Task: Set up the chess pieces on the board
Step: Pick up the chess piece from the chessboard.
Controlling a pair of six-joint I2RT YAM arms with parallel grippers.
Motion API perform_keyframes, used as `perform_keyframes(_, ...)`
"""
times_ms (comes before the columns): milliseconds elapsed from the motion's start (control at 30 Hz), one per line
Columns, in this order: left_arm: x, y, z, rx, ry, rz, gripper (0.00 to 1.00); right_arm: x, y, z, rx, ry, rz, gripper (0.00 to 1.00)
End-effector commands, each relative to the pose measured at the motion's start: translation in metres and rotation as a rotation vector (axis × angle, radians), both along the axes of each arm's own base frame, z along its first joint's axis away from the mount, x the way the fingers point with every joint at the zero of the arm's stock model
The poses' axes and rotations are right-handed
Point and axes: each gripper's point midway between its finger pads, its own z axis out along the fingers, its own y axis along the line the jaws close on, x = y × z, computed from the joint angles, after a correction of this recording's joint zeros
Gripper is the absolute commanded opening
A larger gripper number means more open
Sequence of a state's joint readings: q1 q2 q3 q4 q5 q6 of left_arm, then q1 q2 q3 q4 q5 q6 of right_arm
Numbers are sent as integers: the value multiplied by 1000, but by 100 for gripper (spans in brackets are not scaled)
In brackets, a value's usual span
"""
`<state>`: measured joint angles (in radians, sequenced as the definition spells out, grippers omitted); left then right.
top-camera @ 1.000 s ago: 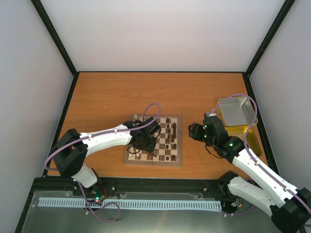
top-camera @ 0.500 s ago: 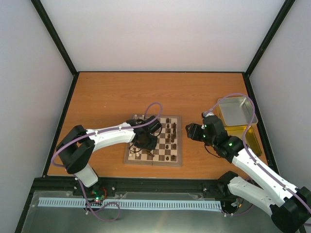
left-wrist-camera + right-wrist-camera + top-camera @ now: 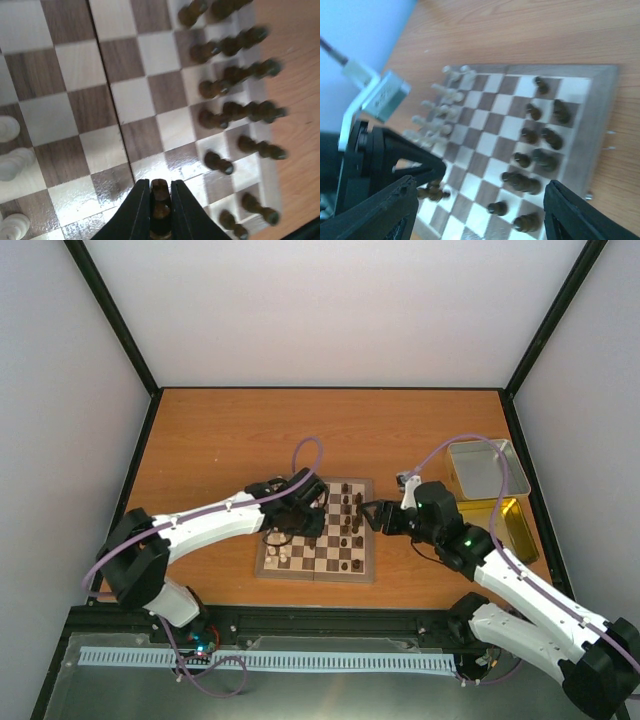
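Note:
The board (image 3: 316,562) lies mid-table. Several dark brown chess pieces (image 3: 350,515) stand in two files along its right side, also seen in the left wrist view (image 3: 235,107) and the right wrist view (image 3: 540,135). My left gripper (image 3: 300,515) hovers over the board's middle, shut on one dark brown piece (image 3: 160,195) held between its fingers (image 3: 137,215); that piece also shows in the right wrist view (image 3: 432,192). My right gripper (image 3: 372,517) is partly open and empty at the board's right edge, just above the dark pieces.
Cream-white chessmen (image 3: 283,552) stand along the board's left side (image 3: 10,160). A silver metal tray (image 3: 487,468) and a yellow tray (image 3: 510,528) sit at the right of the table, behind my right arm. Black frame posts border the table.
My left gripper has closed on the dark piece and moved a little. My right gripper has moved left, up to the board's right edge.

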<state>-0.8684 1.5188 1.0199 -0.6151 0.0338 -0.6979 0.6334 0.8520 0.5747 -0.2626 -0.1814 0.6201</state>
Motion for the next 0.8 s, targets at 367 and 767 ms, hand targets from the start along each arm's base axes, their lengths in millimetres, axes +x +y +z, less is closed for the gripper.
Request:
perform_keyframes(367, 29, -14, 72, -264, -150, 123, 0, -30, 65, 12, 134, -64, 253, 69)
perform_keyframes(767, 22, -14, 68, -311, -67, 156, 1, -25, 102, -11, -21, -62, 307, 68)
